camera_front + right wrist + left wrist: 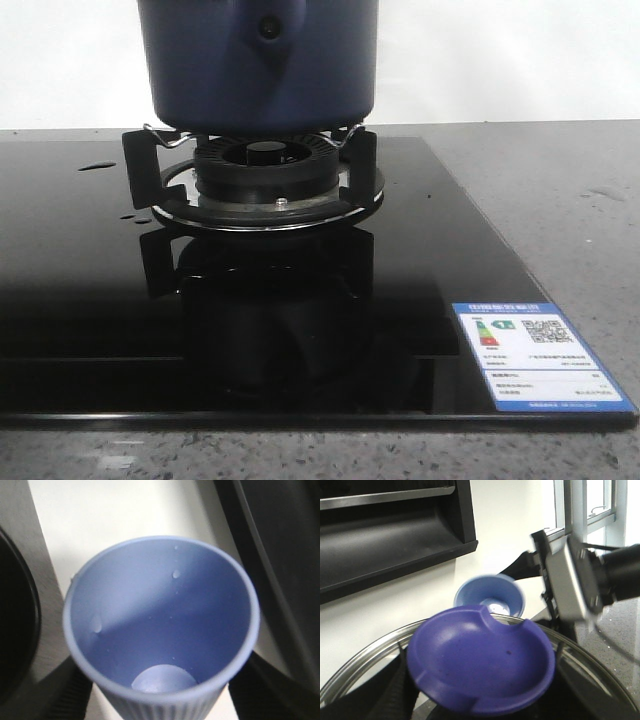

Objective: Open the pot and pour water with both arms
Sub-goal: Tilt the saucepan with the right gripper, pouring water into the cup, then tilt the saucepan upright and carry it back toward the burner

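The pot [258, 65], dark navy with a round rivet on its handle mount, stands on the burner at the top of the front view; neither gripper shows there. In the left wrist view my left gripper [480, 695] is shut on the purple-blue knob [480, 662] of the glass lid [365, 657], which has a steel rim. Behind the lid is the pale blue ribbed cup [490, 596], tilted and carried by the right arm [575, 575]. In the right wrist view my right gripper [165, 700] is shut on that cup [160, 615]. A few droplets cling to its inner wall.
A gas burner [265, 165] with black pot supports sits on a black glass cooktop [80, 300] bearing a blue label [535, 360]. Grey counter [560, 190] lies to the right. A black shelf [385, 535] hangs on the white wall, with a window [590, 505] nearby.
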